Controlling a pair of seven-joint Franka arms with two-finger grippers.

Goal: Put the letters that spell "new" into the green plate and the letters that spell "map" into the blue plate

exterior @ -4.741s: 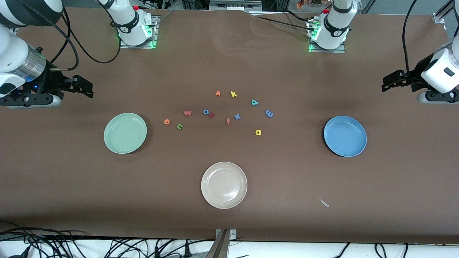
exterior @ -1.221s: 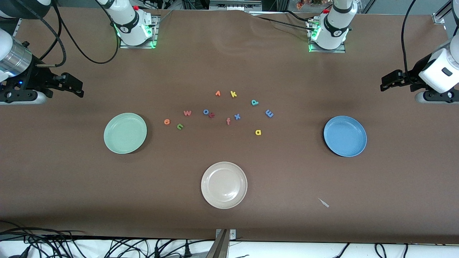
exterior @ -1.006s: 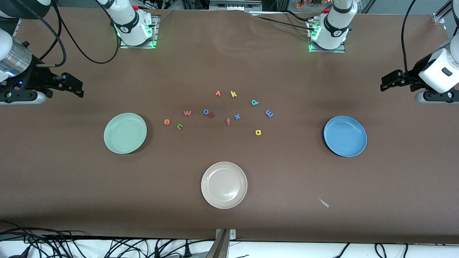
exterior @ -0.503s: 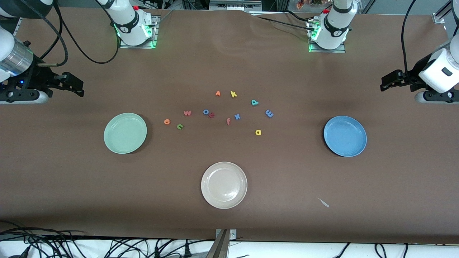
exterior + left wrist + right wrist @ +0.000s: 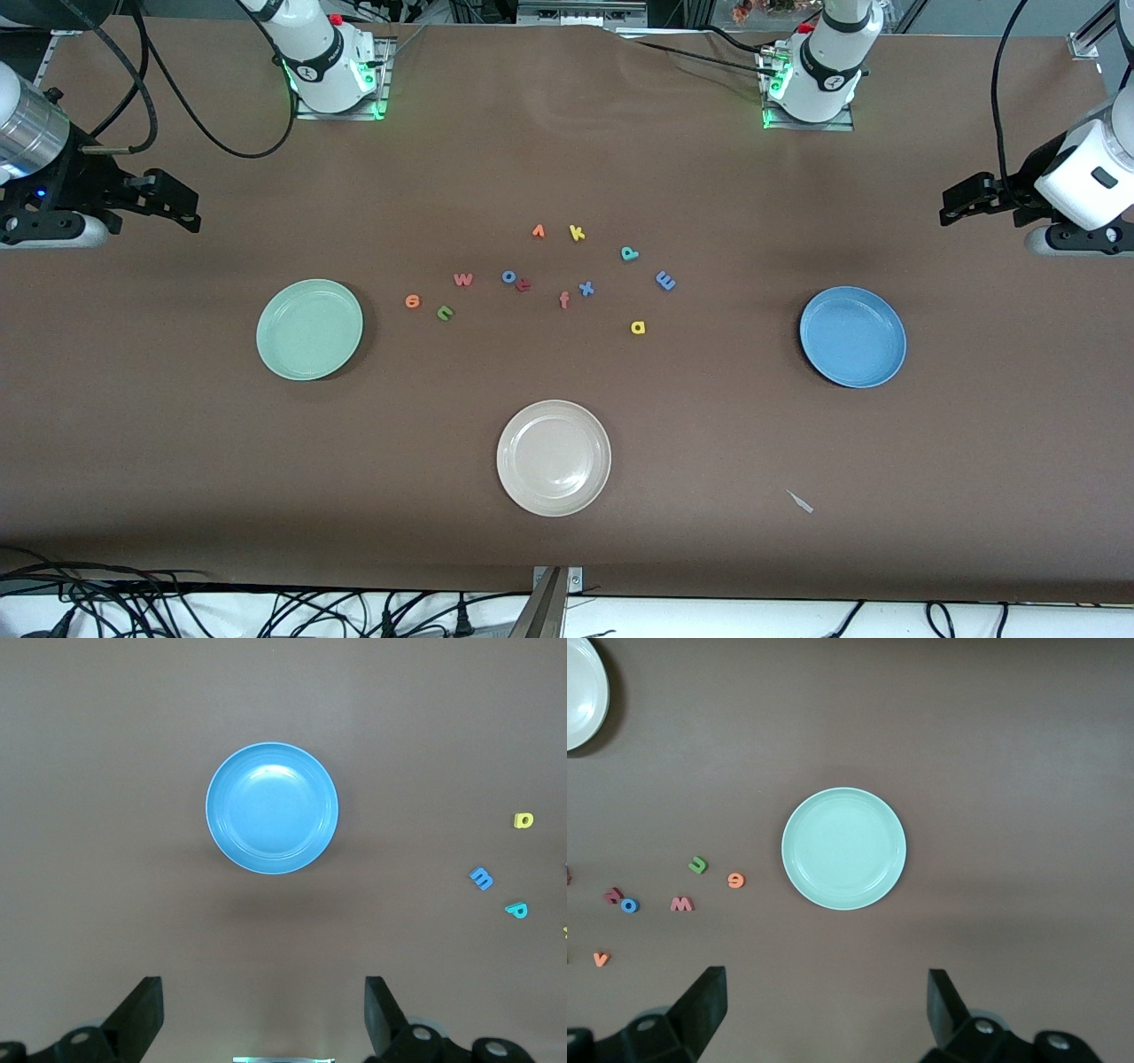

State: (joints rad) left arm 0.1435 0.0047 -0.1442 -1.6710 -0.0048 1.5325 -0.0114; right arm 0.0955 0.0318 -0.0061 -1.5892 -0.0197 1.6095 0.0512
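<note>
Over the last few seconds the right gripper point(image 5: 164, 199) has drifted up and toward its own end of the table, while the left gripper point(image 5: 970, 197) has barely shifted; no letter has moved. So the task is judged not yet begun: both plates lie bare and all six letters wait on the table.

Both grippers stand open and empty, high above the table. The green plate point(image 5: 843, 848) lies straight ahead of the right gripper, with "e" point(image 5: 735, 879), "n" point(image 5: 698, 865) and "w" point(image 5: 681, 904) just beside it toward the table's middle. The blue plate point(image 5: 272, 808) lies straight ahead of the left gripper, with "m" point(image 5: 481, 878), "p" point(image 5: 516, 909) and "a" point(image 5: 524, 820) well off to one side.

The wrist views show the spread fingers plainly and the blue "m" reading true. The front view alone shows both arms, the whole letter cluster and the white plate point(image 5: 554, 457) together.
</note>
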